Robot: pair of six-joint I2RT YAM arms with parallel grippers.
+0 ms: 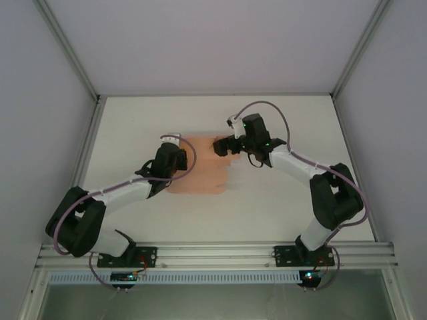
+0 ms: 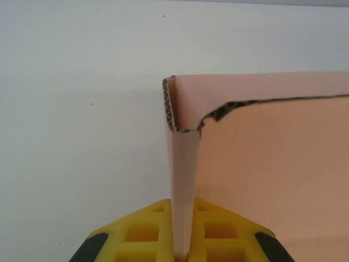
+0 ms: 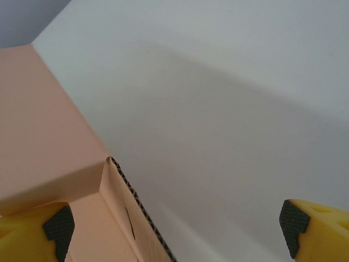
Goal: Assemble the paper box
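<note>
**Side wall being folded up: left pinches, right waits**

Left gripper (image 2: 184, 243) is clamped tight on a thin upright flap of the paper box (image 2: 267, 180). The flap rises straight out from between its fingers, and the rest of the pink card spreads off to one side on the table (image 1: 267, 207). Right gripper (image 3: 174, 224) gapes wide and holds nothing, with the box corner just beside one pad (image 3: 57, 225). Looks like early folding, walls not locked. Likely next: right shifts over the card edge, then closes on that neighbouring flap

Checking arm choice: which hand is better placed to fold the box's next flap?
Likely right: the right hand is open beside the box, free; the left hand is shut on a flap.
</note>
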